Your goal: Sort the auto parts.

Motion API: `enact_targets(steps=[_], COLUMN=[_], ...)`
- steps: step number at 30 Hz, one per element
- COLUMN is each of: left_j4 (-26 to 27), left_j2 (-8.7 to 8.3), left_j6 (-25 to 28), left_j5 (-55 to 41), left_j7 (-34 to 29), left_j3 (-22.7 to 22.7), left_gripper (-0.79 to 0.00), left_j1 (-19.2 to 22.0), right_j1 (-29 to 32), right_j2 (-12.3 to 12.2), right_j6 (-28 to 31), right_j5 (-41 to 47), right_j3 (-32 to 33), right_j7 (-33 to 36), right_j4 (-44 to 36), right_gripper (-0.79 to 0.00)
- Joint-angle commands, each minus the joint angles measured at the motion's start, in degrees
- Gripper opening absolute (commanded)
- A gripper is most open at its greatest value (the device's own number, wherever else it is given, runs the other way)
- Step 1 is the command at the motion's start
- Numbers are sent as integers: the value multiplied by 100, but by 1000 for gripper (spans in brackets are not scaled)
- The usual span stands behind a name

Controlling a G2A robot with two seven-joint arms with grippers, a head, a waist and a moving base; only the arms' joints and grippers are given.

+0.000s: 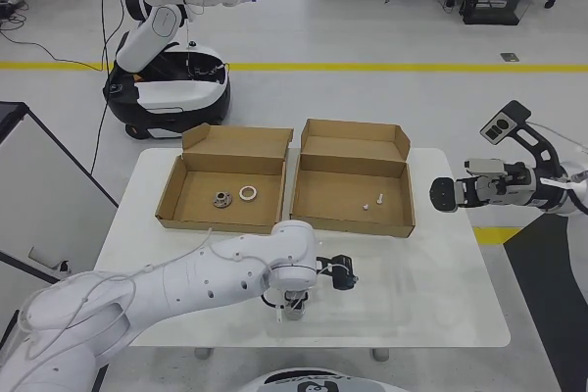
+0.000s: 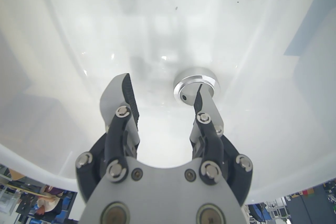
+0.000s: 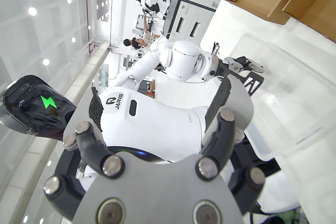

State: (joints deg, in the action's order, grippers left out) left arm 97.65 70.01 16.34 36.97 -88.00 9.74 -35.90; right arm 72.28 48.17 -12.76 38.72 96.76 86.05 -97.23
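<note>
The left gripper [image 2: 164, 83] hung spread low over the white table [image 1: 441, 294], lower centre of the top view, apparently lining up a grasp. The silver round part [image 2: 191, 75] lay in a clear plastic bin on the table at one fingertip, not centred between the two. The right gripper [image 1: 441, 193], also spread, was held at the right edge, probably to keep clear.

Silver disc [image 2: 187, 86]: you'll find it flat in the clear plastic bin, in front of where the two boxes meet.
Flange [image 1: 222, 200], white ring [image 1: 247, 193]: side by side inside the left box.
Small white parts [image 1: 369, 206]: in the right box [image 1: 323, 196], adjoining the left box.
</note>
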Motion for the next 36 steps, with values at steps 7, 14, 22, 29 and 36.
enact_targets(steps=[7, 14, 22, 29, 36], left_j4=[31, 31, 31, 90, 90], left_j2=[-41, -41, -41, -31, -31], left_j6=[1, 1, 1, 1, 1], left_j5=[42, 42, 42, 5, 5], left_j7=[0, 0, 0, 0, 0], left_j3=[0, 0, 0, 0, 0], left_gripper=[-329, -363, -406, -65, 0], left_j1=[-12, -12, -12, -60, -60], right_j1=[0, 0, 0, 0, 0], right_j2=[0, 0, 0, 0, 0], right_j6=[0, 0, 0, 0, 0], right_j5=[0, 0, 0, 0, 0], right_j3=[0, 0, 0, 0, 0], right_j7=[0, 0, 0, 0, 0], right_j4=[0, 0, 0, 0, 0], right_gripper=[0, 0, 0, 0, 0])
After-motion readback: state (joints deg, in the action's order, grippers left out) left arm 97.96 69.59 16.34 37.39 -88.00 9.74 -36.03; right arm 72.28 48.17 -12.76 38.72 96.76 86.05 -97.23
